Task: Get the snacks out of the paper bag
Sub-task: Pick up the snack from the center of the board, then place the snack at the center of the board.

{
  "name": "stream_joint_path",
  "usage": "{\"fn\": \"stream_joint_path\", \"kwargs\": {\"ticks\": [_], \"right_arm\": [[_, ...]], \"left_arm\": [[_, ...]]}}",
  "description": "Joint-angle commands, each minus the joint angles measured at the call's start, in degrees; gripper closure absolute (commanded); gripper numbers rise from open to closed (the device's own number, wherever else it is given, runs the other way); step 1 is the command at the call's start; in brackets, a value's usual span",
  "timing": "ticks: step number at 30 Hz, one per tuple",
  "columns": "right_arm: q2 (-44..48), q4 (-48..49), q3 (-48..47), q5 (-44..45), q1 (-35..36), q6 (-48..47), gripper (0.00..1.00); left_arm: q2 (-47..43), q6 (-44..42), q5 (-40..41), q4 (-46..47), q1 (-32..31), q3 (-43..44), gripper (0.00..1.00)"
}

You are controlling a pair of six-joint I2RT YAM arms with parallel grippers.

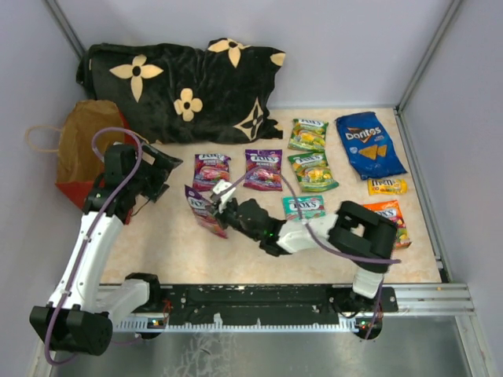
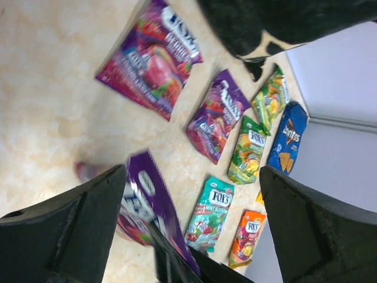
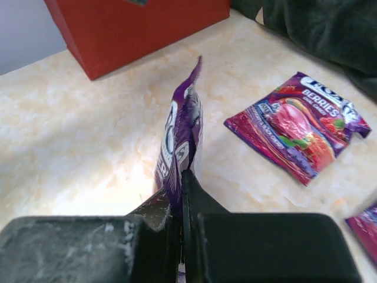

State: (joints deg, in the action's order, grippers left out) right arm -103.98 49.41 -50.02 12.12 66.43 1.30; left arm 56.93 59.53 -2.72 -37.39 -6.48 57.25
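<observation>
Where the two arms reach in from the near edge, a pale marbled table [image 1: 157, 251] fills the view. Across its far left part lies a black pillow [image 1: 181, 86] with cream flower shapes. Just in front of the pillow's left end, the paper bag [image 1: 78, 145] lies at the table's left edge. Its brown inside faces up, its red outside shows at the near end, and a tan cord handle [image 1: 35, 137] loops out to the left. Whether anything is inside it cannot be told.

The left gripper [image 1: 161, 171] hangs just right of the bag with its jaws spread wide. In its wrist view the two black fingers [image 2: 88, 230] stand far apart over the laid-out packets. The right gripper [image 1: 222, 206] reaches leftward across the middle of the table. Its jaws are pressed together on a purple candy pouch [image 1: 202, 210], pinching one edge so that the pouch stands edge-on [image 3: 179, 135], well clear of the bag.

The other snacks lie flat on the table to the right of the bag. A blue Doritos bag [image 1: 369, 144] sits far right, near the back. Two purple pouches [image 1: 211, 169] lie side by side in front of the pillow, and two green pouches [image 1: 308, 133] lie one behind the other to their right. A teal pouch [image 1: 303, 206] lies nearer the arms, and an orange pouch [image 1: 389, 216] is beside the right arm. A small yellow M&M's packet [image 1: 387, 186] lies between the Doritos bag and the orange pouch.
</observation>
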Motion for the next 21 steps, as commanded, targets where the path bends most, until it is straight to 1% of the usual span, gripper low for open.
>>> {"fn": "stream_joint_path", "kwargs": {"ticks": [1, 4, 7, 10, 12, 14, 16, 17, 19, 21], "right_arm": [[15.6, -9.0, 4.4, -11.3, -2.5, 2.3, 1.0], [22.6, -18.2, 7.1, -20.6, -6.1, 6.0, 1.0], [28.1, -24.9, 9.0, -30.9, -12.2, 12.2, 1.0], [31.0, -27.6, 10.6, -38.0, -17.8, 18.4, 1.0], [32.1, -28.8, 10.5, -41.5, -19.7, 20.9, 1.0], [31.4, -30.2, 9.0, -44.8, -20.1, 22.3, 1.0], [28.7, -29.7, 7.3, -48.5, -20.6, 24.9, 1.0], [26.7, -28.1, 7.1, -50.0, -21.3, 27.1, 1.0], [22.4, -21.2, 7.9, -51.9, -22.6, 32.0, 1.0], [17.5, -17.2, 8.6, -50.2, -23.5, 35.9, 1.0]], "left_arm": [[-0.6, -10.2, -3.5, 12.1, 0.2, 1.9, 0.0], [-2.2, -17.9, -8.2, 22.0, 0.1, -1.0, 0.0], [-4.4, -23.9, -13.4, 33.0, 0.1, -5.9, 0.0], [-5.0, -27.0, -16.6, 37.7, 0.2, -9.2, 0.0], [-4.4, -28.2, -18.4, 39.6, 0.1, -10.1, 0.0], [-3.1, -28.8, -20.1, 40.4, 0.1, -10.2, 0.0], [-1.4, -30.1, -22.3, 40.6, 0.2, -9.7, 0.0], [0.0, -30.7, -23.5, 40.6, 0.2, -9.4, 0.0], [1.8, -32.0, -26.0, 40.1, 0.1, -8.8, 0.0], [3.2, -33.2, -27.2, 39.4, 0.2, -8.5, 0.0]]}}
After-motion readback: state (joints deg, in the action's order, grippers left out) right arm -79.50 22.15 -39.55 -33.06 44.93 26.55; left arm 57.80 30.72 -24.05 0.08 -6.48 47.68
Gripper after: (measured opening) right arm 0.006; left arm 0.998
